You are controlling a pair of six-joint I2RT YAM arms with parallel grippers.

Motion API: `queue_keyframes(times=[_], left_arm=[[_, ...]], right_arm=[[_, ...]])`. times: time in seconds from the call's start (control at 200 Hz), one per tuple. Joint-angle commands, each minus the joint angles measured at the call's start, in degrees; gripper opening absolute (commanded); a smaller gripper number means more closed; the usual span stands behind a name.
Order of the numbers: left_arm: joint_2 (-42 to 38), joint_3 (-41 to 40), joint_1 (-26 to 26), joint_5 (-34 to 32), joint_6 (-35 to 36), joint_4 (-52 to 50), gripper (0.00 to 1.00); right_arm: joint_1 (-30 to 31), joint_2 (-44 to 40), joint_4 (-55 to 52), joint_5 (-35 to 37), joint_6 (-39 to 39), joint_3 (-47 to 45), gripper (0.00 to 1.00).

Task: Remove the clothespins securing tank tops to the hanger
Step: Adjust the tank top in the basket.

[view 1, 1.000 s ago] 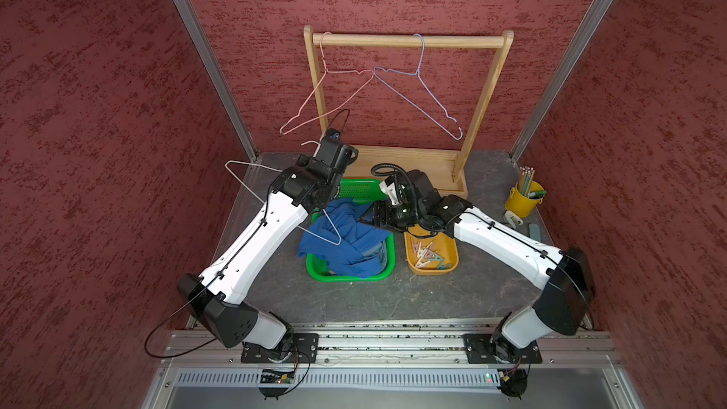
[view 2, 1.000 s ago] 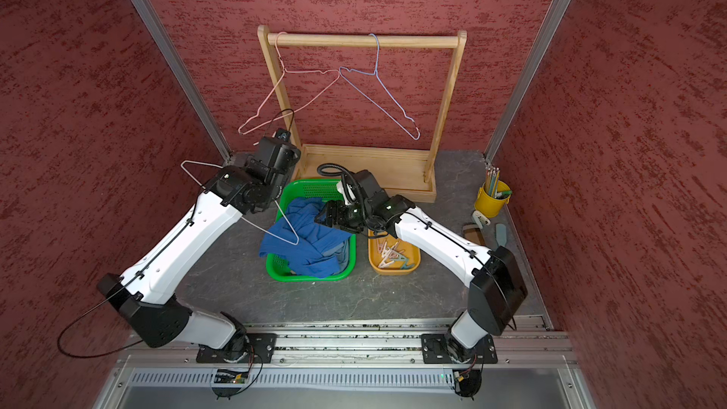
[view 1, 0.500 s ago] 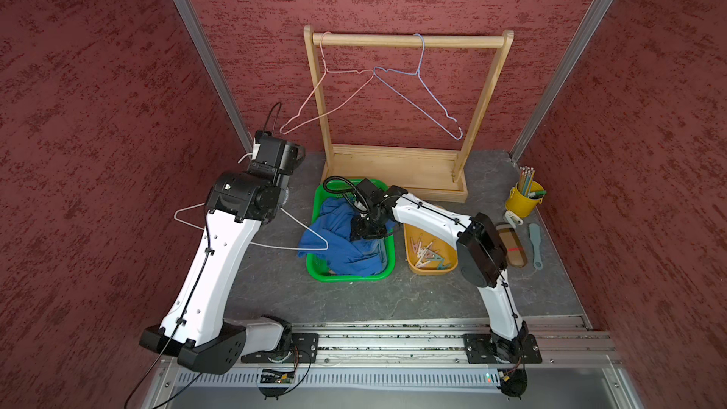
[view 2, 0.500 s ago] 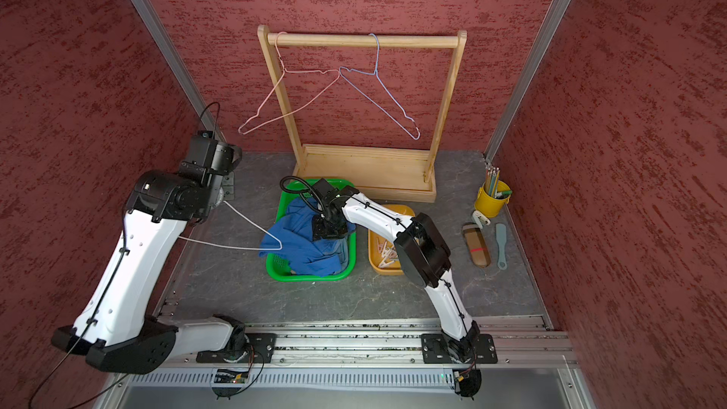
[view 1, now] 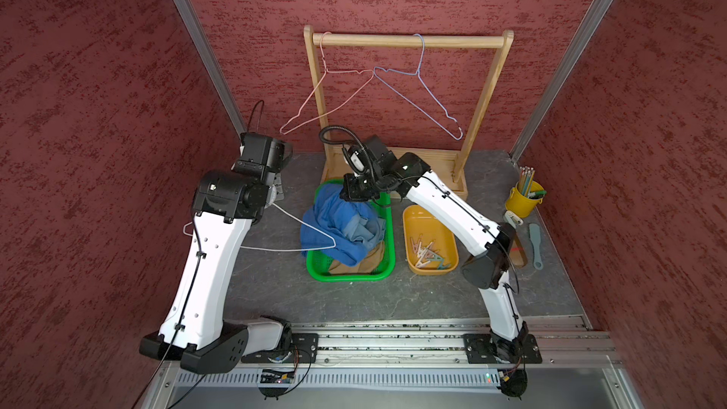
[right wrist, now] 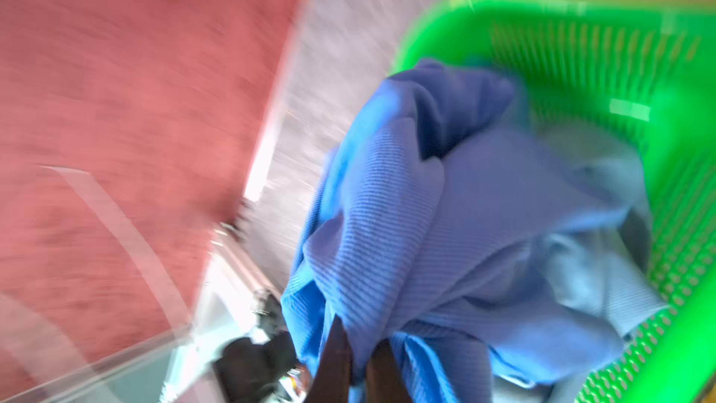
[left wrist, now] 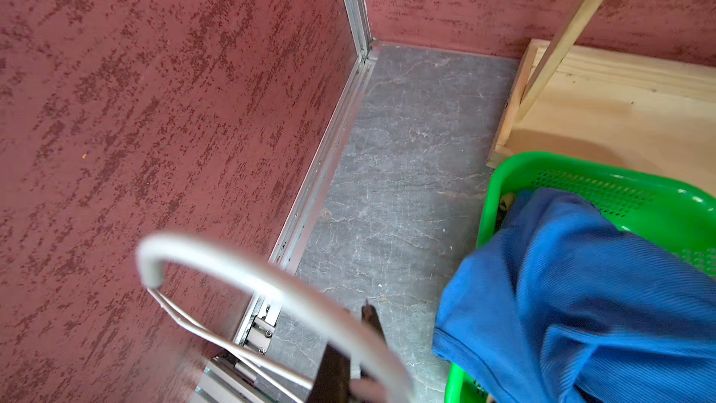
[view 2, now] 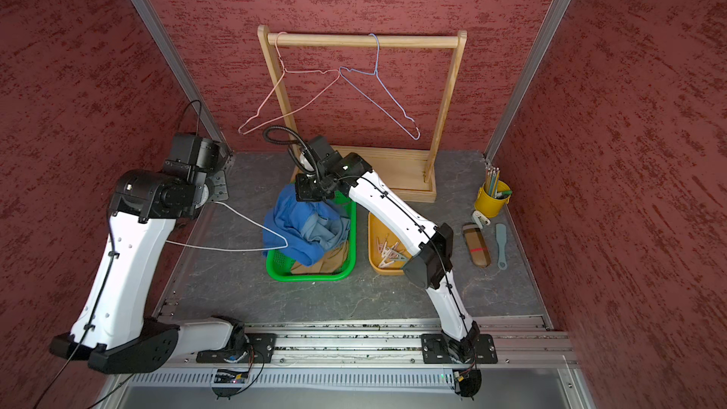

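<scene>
grey tabletop (view 1: 275, 289): right gripper (right wrist: 360, 343) pinched on blue top (right wrist: 426, 226), left gripper (left wrist: 356, 343) clamped on white hanger (left wrist: 201, 246); pull fabric clear slowly.

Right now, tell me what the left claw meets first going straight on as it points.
Likely the bare grey marbled tabletop near the back corner; the left claw, shut on the white wire hanger, has nothing nearer. Depth unclear.
</scene>
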Motion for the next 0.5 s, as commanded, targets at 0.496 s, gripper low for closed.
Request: queue_keyframes(times=[0.496], left_arm=[[-2.6,6.3,8.1,12.4,-6.0,-2.1,0.00]], right_arm=[[-4.0,-14.8,6.6,5.4,1.7,1.0,0.00]])
